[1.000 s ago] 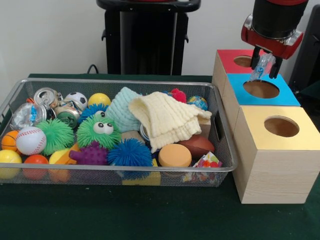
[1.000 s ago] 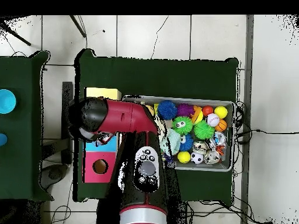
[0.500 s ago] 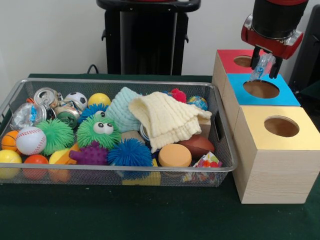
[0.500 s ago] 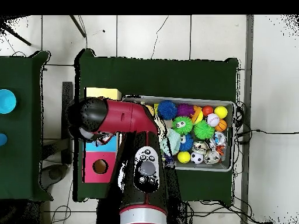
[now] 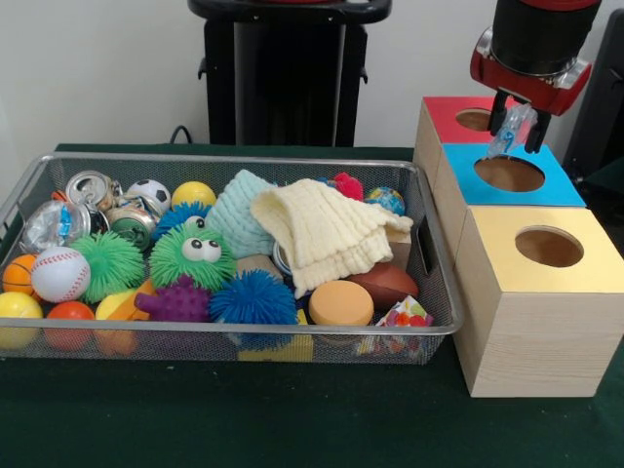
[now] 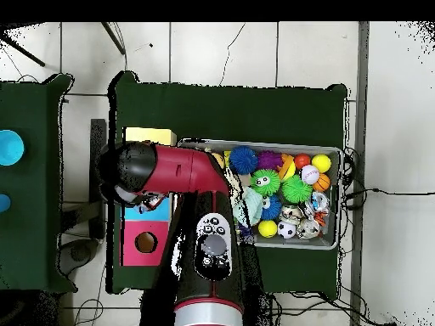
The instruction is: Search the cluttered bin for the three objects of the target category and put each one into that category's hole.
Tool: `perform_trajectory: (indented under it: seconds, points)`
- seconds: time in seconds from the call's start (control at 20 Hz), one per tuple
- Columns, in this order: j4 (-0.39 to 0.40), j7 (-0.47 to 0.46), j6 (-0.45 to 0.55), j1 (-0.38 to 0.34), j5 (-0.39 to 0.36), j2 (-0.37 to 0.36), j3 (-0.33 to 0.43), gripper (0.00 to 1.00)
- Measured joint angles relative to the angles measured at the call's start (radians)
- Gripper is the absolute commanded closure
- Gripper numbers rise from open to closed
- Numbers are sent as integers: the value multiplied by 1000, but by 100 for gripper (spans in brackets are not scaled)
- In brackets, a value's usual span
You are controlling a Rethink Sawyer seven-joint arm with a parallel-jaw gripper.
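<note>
My gripper [image 5: 514,135] hangs over the blue-topped box [image 5: 561,190], just behind its round hole [image 5: 509,174]. It is shut on a small clear plastic bottle [image 5: 504,140] that hangs between the fingers above the hole. A second clear bottle with a blue-and-white label [image 5: 49,226] lies at the far left of the wire mesh bin [image 5: 234,159], next to shiny cans [image 5: 90,186]. A third bottle does not show. In the overhead view my red arm [image 6: 183,170] hides the gripper; the bin's rim [image 6: 331,197] shows to its right.
A red-topped box [image 5: 444,112] stands behind the blue one and a yellow-topped box [image 5: 507,234] in front. The bin holds spiky balls, sport balls, a cream cloth [image 5: 327,234] and a teal knit piece [image 5: 239,210]. A black stand [image 5: 283,73] rises behind the bin.
</note>
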Motion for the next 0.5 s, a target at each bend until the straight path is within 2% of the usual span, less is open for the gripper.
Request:
perform_trajectory:
  seconds: [0.5]
  points:
    - [9, 0, 0, 0, 1, -6, 0, 100]
